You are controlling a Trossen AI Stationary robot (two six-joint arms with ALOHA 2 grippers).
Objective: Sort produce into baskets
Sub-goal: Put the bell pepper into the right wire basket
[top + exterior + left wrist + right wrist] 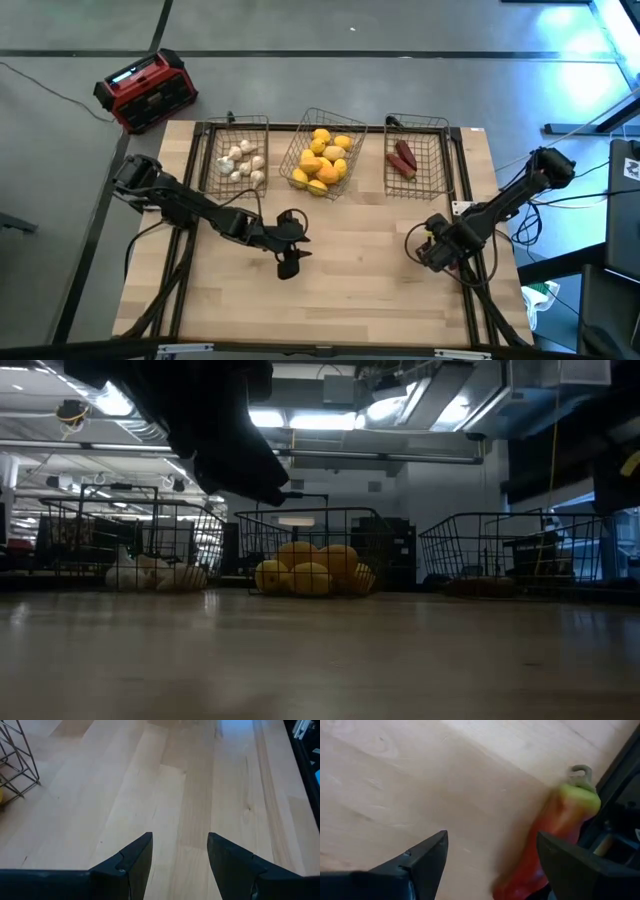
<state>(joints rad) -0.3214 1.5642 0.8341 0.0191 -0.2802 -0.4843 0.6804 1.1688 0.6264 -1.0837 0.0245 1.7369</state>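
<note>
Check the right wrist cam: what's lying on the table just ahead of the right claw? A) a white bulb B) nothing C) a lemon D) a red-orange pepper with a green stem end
D: a red-orange pepper with a green stem end lies on the table by its edge, just ahead of the open right claw, not between its fingers.
</note>
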